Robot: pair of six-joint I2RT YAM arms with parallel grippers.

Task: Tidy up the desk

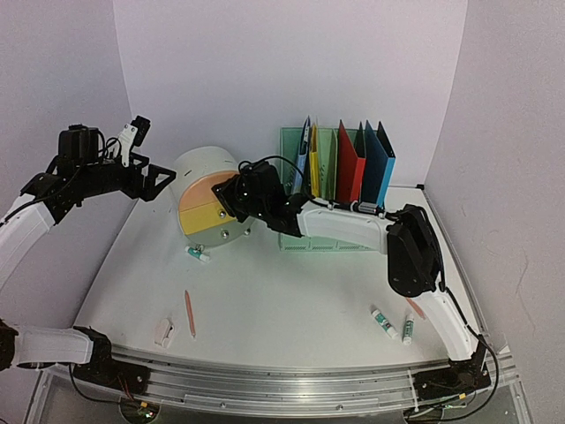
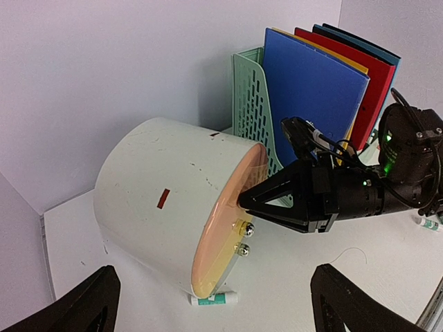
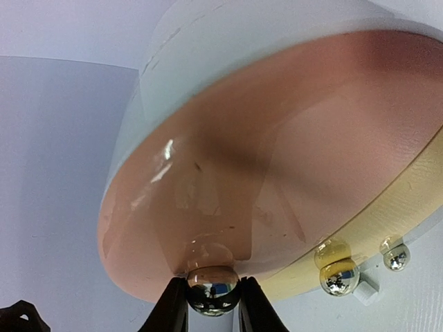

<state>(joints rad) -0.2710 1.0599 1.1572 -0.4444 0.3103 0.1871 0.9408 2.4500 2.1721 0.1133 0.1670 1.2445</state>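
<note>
At the back of the worktop, the round drawer unit lies on its side, axis pointing at my right jaws, nipped onto the chrome knob of its pink drawer; left jaws gape empty.

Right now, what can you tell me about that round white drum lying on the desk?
The drum is a white cylinder, plastic by the look, lying on its side on the desk beside the mint file rack. Its round face is split into a glossy pink upper front, a yellow middle one and a grey-green lower one, with chrome ball knobs. A small red mark sits on its curved side. The right gripper pinches the pink front's knob; a small green-capped tube lies by its bottom rim.
</note>
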